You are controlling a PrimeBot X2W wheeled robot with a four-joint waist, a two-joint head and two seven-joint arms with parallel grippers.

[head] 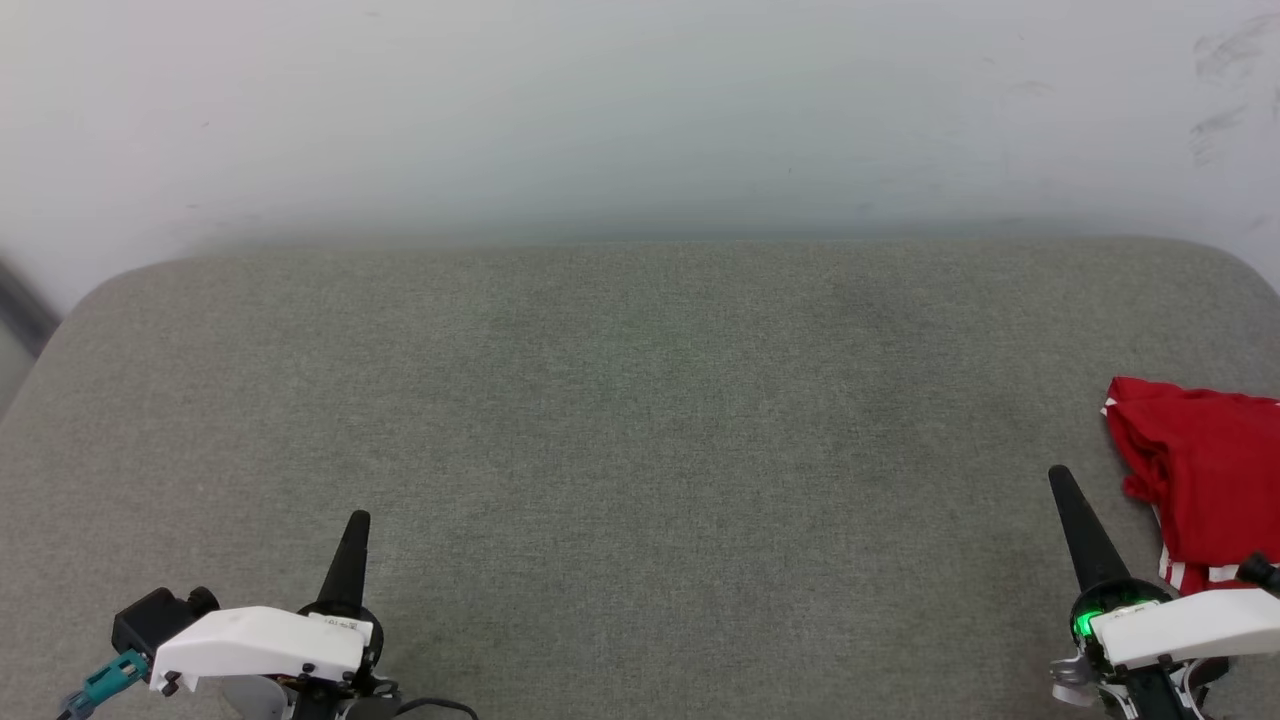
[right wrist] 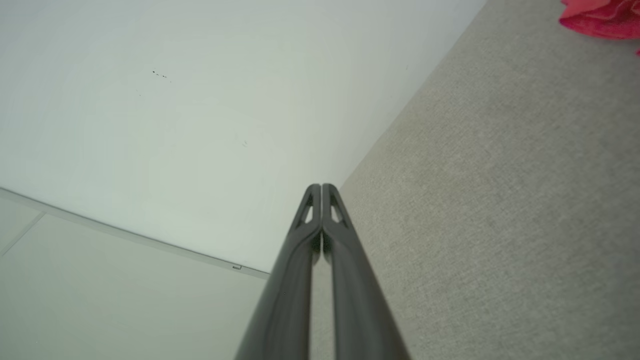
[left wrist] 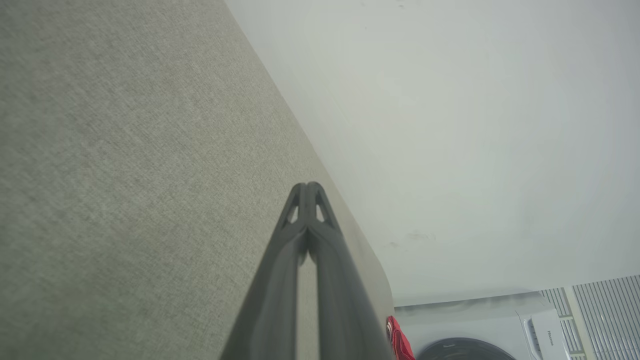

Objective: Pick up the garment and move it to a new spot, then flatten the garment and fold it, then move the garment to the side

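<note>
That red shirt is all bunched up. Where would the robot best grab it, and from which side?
Probably the raised fold at the left edge of the shirt, nearest the right gripper, coming from above on that side. The bunched cloth stands up there, giving something to pinch. The shut gripper must open first.

You see a red soft-fabric garment with white-and-red striped trim. The broad grey-green woven fabric surface is plain, with only a fine weave. The pale white wall carries faint dark scuffs. Your left gripper and right gripper have matte black fingers and white wrist shells. A small green light glows on the right one.
</note>
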